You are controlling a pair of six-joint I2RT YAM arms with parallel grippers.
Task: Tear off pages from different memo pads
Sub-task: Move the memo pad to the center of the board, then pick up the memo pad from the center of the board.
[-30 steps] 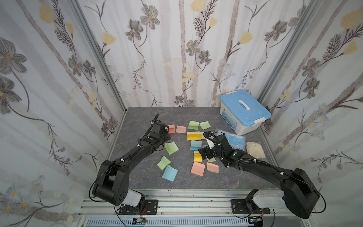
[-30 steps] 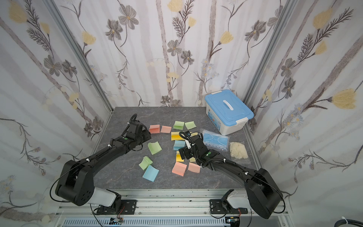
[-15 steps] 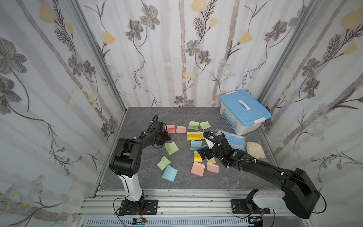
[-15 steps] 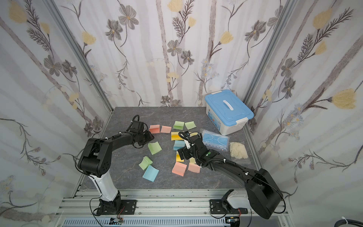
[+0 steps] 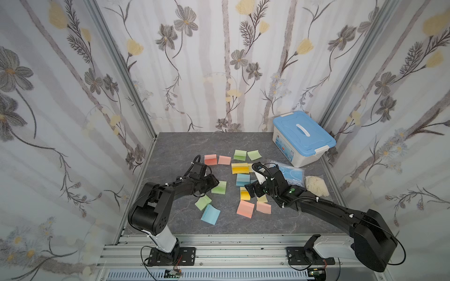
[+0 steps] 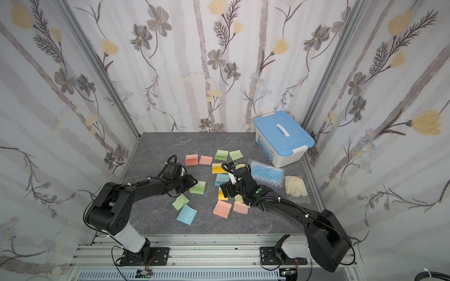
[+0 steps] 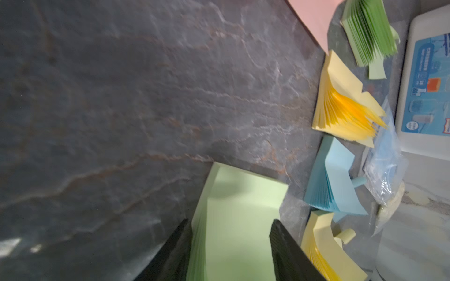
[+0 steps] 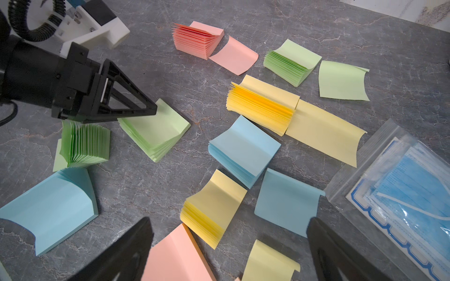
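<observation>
Left tool (image 7: 230, 222): jaws part-way apart, astride the green pad (image 7: 243, 194); whether they grip it, you cannot tell.
Right tool (image 8: 230, 222): jaws wide apart, empty.
Memo pads (image 8: 246, 148): scattered on the table (image 8: 146, 189).
Pages (image 8: 341, 80): light, flimsy, likely tear-prone; pinch the curled free edge while you hold the pad down.

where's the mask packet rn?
In both top views the mask packet lies on the right of the table, just in front of the blue-lidded box, beside the cream bundle.

Grey stone-look table (image 5: 170, 150), memo pads (image 5: 242, 179), pages (image 5: 224, 159), box (image 5: 303, 141), mask packet (image 5: 293, 174), perhaps gloves (image 5: 316, 186)
</observation>
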